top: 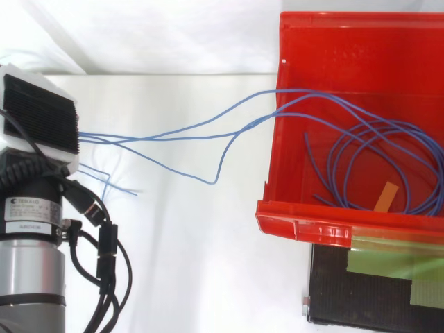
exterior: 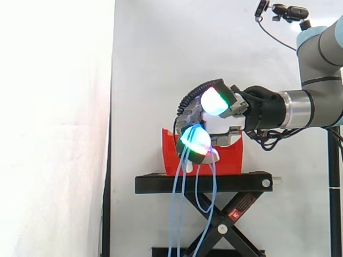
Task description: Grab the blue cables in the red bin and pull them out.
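Several thin blue cables (top: 208,125) run from inside the red bin (top: 326,229) over its left wall to my hand (top: 38,118). Coils of the cables still lie on the bin's floor. In the side view my hand (exterior: 241,110) is in front of the red bin (exterior: 233,158) and slightly above it. Its glowing fingers are curled around the blue cables (exterior: 179,203). From the lower fingertip the cables hang down in long loops past the stand. The hand hides part of the bin's front.
The bin sits on a black scissor stand (exterior: 203,183) before a white curtain. A small orange tag (top: 387,196) lies among the cable coils in the bin. The stand's black top (top: 368,291) shows below the bin's front rim.
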Controlling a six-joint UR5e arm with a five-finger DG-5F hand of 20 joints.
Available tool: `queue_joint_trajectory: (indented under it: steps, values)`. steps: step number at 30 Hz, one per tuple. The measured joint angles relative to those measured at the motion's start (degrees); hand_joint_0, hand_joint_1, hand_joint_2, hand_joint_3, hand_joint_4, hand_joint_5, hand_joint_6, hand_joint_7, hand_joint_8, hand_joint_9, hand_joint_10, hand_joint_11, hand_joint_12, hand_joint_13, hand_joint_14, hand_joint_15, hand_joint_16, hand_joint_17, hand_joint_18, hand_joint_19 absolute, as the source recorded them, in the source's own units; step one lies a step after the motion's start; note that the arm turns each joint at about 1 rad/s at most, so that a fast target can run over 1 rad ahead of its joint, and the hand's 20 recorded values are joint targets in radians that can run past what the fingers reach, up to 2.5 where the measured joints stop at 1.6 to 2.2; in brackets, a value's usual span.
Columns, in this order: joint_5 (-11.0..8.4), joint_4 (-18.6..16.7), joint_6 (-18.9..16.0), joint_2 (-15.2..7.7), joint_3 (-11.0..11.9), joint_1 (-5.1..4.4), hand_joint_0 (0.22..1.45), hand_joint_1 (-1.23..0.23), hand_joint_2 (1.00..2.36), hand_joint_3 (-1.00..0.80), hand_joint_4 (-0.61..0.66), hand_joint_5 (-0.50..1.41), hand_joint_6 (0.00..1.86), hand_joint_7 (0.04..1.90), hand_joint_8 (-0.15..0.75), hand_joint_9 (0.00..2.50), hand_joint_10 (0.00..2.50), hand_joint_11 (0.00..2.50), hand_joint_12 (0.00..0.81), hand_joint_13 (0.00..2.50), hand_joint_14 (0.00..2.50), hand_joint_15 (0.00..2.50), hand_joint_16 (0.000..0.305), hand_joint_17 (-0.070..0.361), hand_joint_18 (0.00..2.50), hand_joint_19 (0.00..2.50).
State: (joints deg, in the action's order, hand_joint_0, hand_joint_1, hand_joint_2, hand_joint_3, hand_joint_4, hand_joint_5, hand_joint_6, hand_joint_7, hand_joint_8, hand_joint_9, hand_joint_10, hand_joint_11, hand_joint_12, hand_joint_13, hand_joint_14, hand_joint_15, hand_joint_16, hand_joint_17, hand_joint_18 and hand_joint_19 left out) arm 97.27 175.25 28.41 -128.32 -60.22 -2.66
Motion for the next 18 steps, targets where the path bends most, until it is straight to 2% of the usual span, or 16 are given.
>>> queue_joint_trajectory:
  steps: [7, 18]
  values:
    - [0.03, 0.0, 0.0, 0.0, 0.0, 0.02, 0.61, -0.77, 1.00, -1.00, 0.27, 0.96, 0.30, 0.67, 0.401, 1.12, 0.00, 1.57, 0.514, 1.27, 0.02, 1.17, 0.054, 0.121, 0.74, 0.69]
    - [0.03, 0.0, 0.0, 0.0, 0.0, -0.05, 0.55, -0.74, 1.00, -1.00, 0.29, 0.99, 0.28, 0.69, 0.412, 1.16, 0.00, 1.54, 0.547, 1.30, 0.01, 1.15, 0.058, 0.130, 0.79, 0.68]
